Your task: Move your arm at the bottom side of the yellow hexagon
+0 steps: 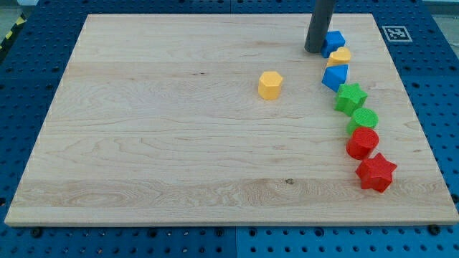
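Observation:
The yellow hexagon [270, 84] sits alone on the wooden board [158, 143], a little right of its middle and toward the view's top. My tip [314, 50] rests on the board up and to the right of the hexagon, well apart from it. It stands just left of a blue block [334, 41] at the top of a curved row of blocks.
The row runs down the view's right side: a blue block, a yellow block [340, 56], a blue block [335, 76], a green star [351, 97], a green round block [363, 119], a red round block [362, 142], a red star [376, 173]. A marker tag [396, 32] lies past the board's top right corner.

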